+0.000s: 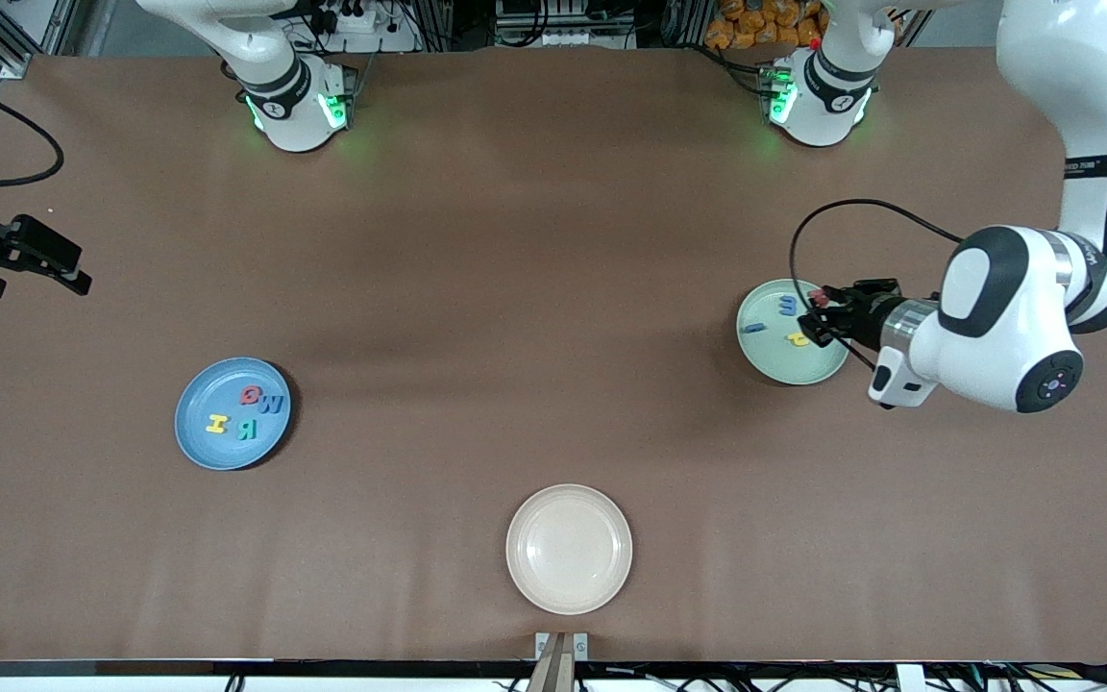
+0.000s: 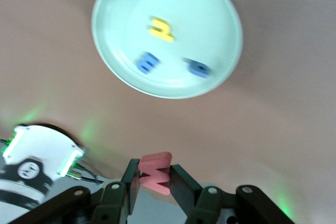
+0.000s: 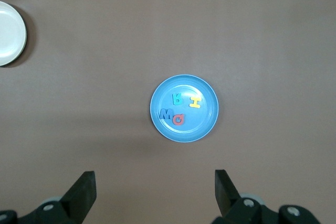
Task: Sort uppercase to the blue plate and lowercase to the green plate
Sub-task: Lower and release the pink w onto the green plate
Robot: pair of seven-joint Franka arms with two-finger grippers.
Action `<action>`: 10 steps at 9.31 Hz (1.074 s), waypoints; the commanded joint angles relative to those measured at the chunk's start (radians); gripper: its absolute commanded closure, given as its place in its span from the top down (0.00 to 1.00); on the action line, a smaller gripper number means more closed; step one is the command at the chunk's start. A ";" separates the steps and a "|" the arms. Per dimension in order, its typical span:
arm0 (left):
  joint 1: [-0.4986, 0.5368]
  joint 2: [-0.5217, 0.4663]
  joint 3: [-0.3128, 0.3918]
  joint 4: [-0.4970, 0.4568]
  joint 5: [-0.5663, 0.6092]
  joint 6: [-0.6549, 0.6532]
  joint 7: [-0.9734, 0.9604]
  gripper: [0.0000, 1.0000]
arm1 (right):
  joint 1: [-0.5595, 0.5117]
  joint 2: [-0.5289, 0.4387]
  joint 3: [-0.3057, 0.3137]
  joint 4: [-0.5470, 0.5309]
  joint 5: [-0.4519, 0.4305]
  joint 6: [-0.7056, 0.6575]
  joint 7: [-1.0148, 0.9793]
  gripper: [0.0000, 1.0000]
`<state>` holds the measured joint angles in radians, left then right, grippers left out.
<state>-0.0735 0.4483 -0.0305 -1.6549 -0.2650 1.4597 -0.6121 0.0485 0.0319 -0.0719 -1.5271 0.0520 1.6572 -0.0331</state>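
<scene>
Left tool grips the red lowercase letter over the green plate, which holds three lowercase letters. Right tool, fingers spread, waits above the blue plate carrying four uppercase letters.

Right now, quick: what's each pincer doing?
Left pincer: shut on the red lowercase letter, over the green plate.
Right pincer: open, holding nothing, waiting above the blue plate.

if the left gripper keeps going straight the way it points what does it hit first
Probably the green plate: the left gripper, shut on the red letter, points at it. Depth is unclear.
</scene>
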 commanded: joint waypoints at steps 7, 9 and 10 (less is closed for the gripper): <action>-0.005 0.062 0.064 -0.283 0.055 0.284 0.129 0.29 | -0.012 0.002 -0.003 0.021 0.006 -0.019 0.013 1.00; -0.009 0.062 0.063 -0.281 0.056 0.304 0.129 0.67 | -0.012 0.002 -0.003 0.022 0.005 -0.017 0.016 1.00; -0.011 0.061 0.063 -0.275 0.056 0.306 0.129 0.78 | -0.012 0.002 -0.002 0.034 0.005 -0.019 0.016 1.00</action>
<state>-0.0751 0.5192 0.0266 -1.9295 -0.2301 1.7554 -0.4986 0.0447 0.0319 -0.0787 -1.5233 0.0524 1.6565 -0.0303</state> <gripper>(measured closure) 0.405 0.000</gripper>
